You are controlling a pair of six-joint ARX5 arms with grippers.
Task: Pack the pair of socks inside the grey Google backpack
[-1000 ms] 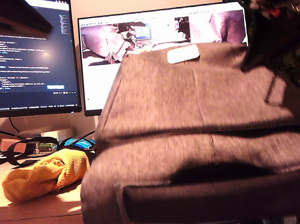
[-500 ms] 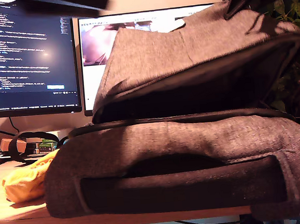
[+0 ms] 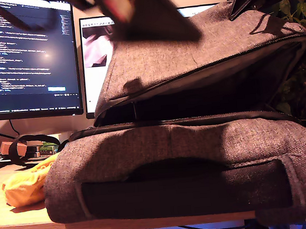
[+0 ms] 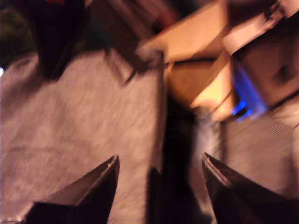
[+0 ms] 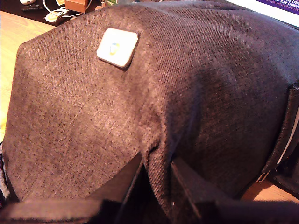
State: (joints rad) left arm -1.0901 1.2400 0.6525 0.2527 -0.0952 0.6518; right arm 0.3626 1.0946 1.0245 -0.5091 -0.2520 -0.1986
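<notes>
The grey Google backpack (image 3: 187,149) lies on the table and fills most of the exterior view, its top flap raised so the dark inside gapes. My second gripper (image 3: 238,10) is shut on a fold of that flap (image 5: 154,154), near the pale tag (image 5: 117,46). My first gripper (image 3: 156,24) is a dark blur above the flap; its fingers (image 4: 105,179) stand open over grey fabric (image 4: 79,121) with nothing between them. The pair of socks (image 3: 23,185), a yellow-orange bundle, lies on the table at the exterior view's left, partly hidden behind the backpack.
Two lit monitors (image 3: 29,55) (image 3: 97,71) stand behind the backpack. A black strap (image 3: 28,141) and small items lie at the back on the exterior view's left. A plant (image 3: 295,8) is at that view's right. The table's front edge (image 3: 24,225) runs just below the socks.
The flap has been lifted open and the backpack has slid toward the exterior view's left, covering part of the socks. My first arm has swung from that view's left to above the flap.
</notes>
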